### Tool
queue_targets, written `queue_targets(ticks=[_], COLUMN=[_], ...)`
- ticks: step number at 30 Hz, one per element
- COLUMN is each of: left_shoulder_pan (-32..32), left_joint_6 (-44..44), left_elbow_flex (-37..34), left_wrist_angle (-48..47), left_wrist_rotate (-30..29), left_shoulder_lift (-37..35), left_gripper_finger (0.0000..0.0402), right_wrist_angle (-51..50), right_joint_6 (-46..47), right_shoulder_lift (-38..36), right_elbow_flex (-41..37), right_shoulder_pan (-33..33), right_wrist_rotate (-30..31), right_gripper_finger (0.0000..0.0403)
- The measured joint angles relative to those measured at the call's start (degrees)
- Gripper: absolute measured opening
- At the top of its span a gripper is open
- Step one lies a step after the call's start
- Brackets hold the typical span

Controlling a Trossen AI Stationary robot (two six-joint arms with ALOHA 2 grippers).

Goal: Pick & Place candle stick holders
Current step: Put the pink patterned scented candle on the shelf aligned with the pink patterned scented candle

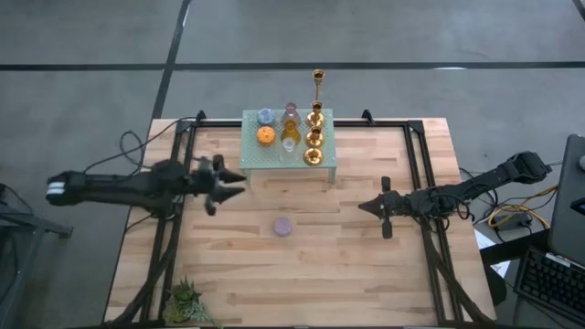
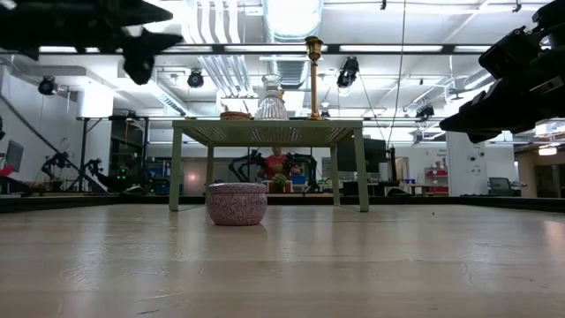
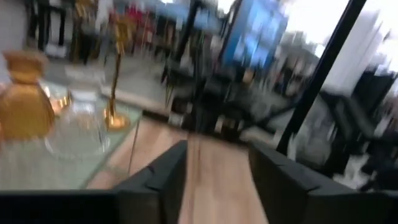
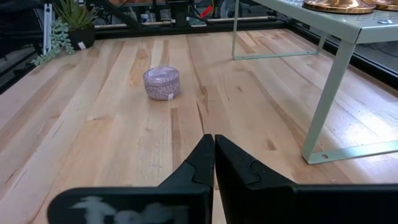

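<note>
A squat pinkish-purple holder [image 1: 283, 226] stands on its base on the bare wood, also showing in the low view [image 2: 237, 203] and the right wrist view [image 4: 161, 83]. Other holders stand on the mint-green stand [image 1: 251, 160]: an orange one [image 1: 266, 136], an amber one [image 1: 291, 128], a clear one [image 1: 289, 144], gold candlesticks [image 1: 314, 137] and a tall gold one [image 1: 318, 87]. My left gripper [image 1: 239, 183] is open and empty, in the air just left of the stand's near left corner. My right gripper [image 1: 363, 206] is shut and empty, right of the purple holder.
A small spiky green plant [image 1: 186, 302] sits at the table's near left corner. Black rails [image 1: 416, 174] run along the table's sides. The stand's legs [image 4: 329, 93] rest on the wood at the far middle. Bare wood lies around the purple holder.
</note>
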Motion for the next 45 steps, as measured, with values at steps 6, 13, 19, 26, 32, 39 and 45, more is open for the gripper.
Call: queue_targets(ticks=[6, 13, 19, 26, 32, 39, 45], left_shoulder_pan=[-1.41, -5.05, -8.99, -12.79, -13.55, -13.55, -13.71], left_joint_6=[3.07, 8.33, 9.36, 10.52, 9.89, 7.92, 7.44], left_elbow_flex=[7.62, 15.61, 21.61, 25.24, 26.38, 26.26, 26.26], left_wrist_angle=[-6.35, -8.81, -12.59, -13.78, -16.09, -13.54, -12.78], left_wrist_rotate=[0.00, 0.81, 0.74, -0.34, -1.70, -1.73, -4.30], left_shoulder_lift=[10.54, 19.27, 24.37, 28.00, 29.28, 30.41, 31.26], left_gripper_finger=[0.0251, 0.0273, 0.0273, 0.0273, 0.0273, 0.0273, 0.0273], right_wrist_angle=[0.00, -0.03, -0.26, -0.26, -0.25, -0.24, -0.24], right_joint_6=[0.00, 0.02, 0.02, 0.00, 0.00, 0.00, 0.01], right_shoulder_lift=[0.02, 0.02, 0.02, 0.00, 0.00, 0.00, 0.01], right_elbow_flex=[0.00, 0.01, 0.01, 0.01, 0.01, 0.01, 0.01], right_shoulder_pan=[-0.01, 0.00, 0.00, 0.00, 0.00, 0.00, 0.00], right_wrist_rotate=[0.01, 0.01, -0.01, -0.01, -0.01, -0.01, -0.01], right_gripper_finger=[0.0008, 0.0008, 0.0008, 0.0008, 0.0008, 0.0008, 0.0008])
